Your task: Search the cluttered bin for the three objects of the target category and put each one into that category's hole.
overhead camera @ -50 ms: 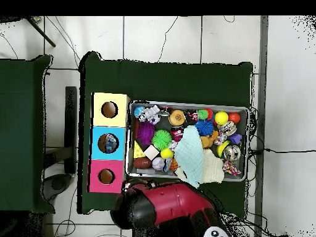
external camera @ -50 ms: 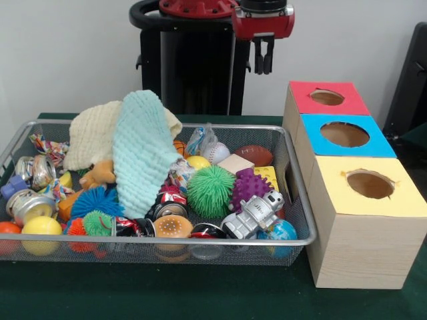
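My gripper (external camera @ -50 ms: 263, 64) hangs high above the far right corner of the wire bin (external camera @ -50 ms: 167, 239), its dark fingers close together with nothing between them. The bin holds a mint cloth (external camera @ -50 ms: 141, 153) over a cream cloth (external camera @ -50 ms: 93, 133), a green spiky ball (external camera @ -50 ms: 210, 191), a purple spiky ball (external camera @ -50 ms: 250, 188), a silver toy robot (external camera @ -50 ms: 257, 213), a small football (external camera @ -50 ms: 254, 155), a baseball (external camera @ -50 ms: 216, 153), a yellow ball (external camera @ -50 ms: 41, 227) and crushed cans (external camera @ -50 ms: 30, 203). In the overhead view the red arm (overhead camera @ -50 ms: 170, 207) hides the gripper; the bin (overhead camera @ -50 ms: 188, 103) lies above it.
Three wooden boxes with round holes stand in a row beside the bin: red (external camera @ -50 ms: 353, 103), blue (external camera @ -50 ms: 380, 143), yellow (external camera @ -50 ms: 333, 193). From overhead, something shows inside the blue box (overhead camera @ -50 ms: 99, 151). Green cloth covers the table (external camera @ -50 ms: 200, 293).
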